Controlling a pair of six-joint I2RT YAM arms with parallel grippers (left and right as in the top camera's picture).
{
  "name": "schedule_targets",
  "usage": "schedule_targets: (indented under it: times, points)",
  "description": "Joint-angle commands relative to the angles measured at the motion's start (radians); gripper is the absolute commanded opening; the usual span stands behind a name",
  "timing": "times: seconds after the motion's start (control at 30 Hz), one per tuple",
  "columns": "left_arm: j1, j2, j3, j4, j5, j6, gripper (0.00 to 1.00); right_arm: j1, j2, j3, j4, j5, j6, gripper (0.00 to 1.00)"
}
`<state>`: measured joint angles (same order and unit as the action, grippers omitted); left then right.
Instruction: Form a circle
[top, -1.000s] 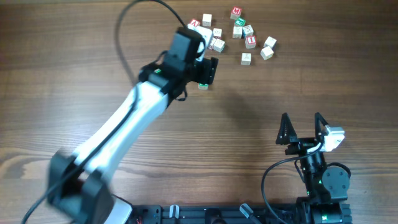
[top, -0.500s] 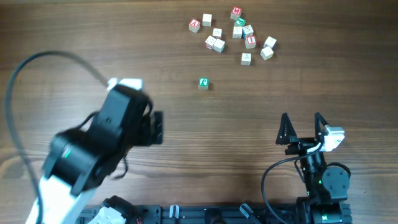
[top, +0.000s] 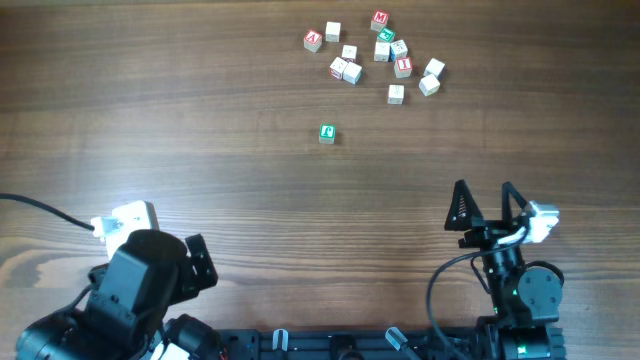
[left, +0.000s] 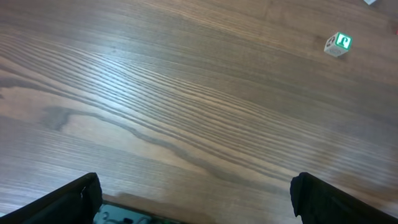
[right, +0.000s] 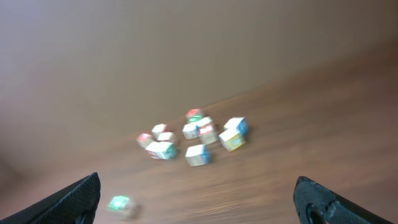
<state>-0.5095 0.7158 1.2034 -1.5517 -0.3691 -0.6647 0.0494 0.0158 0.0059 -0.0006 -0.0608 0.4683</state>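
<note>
Alone, 1 green cube (top: 327, 133) lies far from left pincer (left: 196, 196), right pincer (top: 485, 190) — both wide.

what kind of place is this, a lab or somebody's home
Probably a robot lab or test bench, not a home: a wooden table, a left claw and right claw mounted at its near edge, and small letter cubes set out as practice pieces.

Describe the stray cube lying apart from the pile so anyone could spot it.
On the wooden table, find the scatter of small letter cubes near the far edge. Nearer the robot from it, a lone cube sits on bare wood. Its top face is green, and nothing touches it.
</note>
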Motion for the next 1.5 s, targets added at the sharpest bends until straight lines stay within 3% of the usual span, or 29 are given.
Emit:
schedule_targets:
  times: [0.0, 0.1, 0.2, 0.3, 0.53, 0.77, 1.0, 1.33, 1.47]
  points:
    - [0.001, 0.001, -0.026, 0.024, 0.002, -0.059, 1.0, -0.003, -0.002, -0.001, 0.005, -0.027, 0.479, 1.0]
    - [0.001, 0.003, -0.026, 0.024, 0.002, -0.058, 1.0, -0.003, -0.002, -0.001, 0.005, -0.028, 0.784, 1.0]
    - [0.001, 0.003, -0.026, 0.024, 0.002, -0.058, 1.0, -0.003, -0.002, 0.0, 0.042, -0.048, 0.923, 1.0]
    - [0.001, 0.003, -0.026, 0.024, 0.002, -0.058, 1.0, -0.003, -0.002, 0.005, 0.22, -0.174, 0.582, 1.0]
    - [0.001, 0.003, -0.026, 0.024, 0.002, -0.058, 1.0, -0.003, 0.15, 0.246, 0.018, -0.14, 0.297, 0.99]
    - [0.001, 0.003, -0.026, 0.024, 0.002, -0.058, 0.99, -0.003, 0.63, 0.614, -0.184, -0.13, 0.126, 0.99]
    - [0.001, 0.003, -0.026, 0.024, 0.002, -0.058, 1.0, -0.003, 1.231, 1.228, -0.724, -0.212, -0.072, 1.0]
    - [0.001, 0.003, -0.026, 0.024, 0.002, -0.058, 1.0, 0.048, 1.557, 1.263, -0.492, -0.267, -0.125, 1.0]
    - [0.001, 0.003, -0.026, 0.024, 0.002, -0.058, 1.0, 0.114, 1.715, 1.313, -0.409, -0.142, -0.125, 1.0]
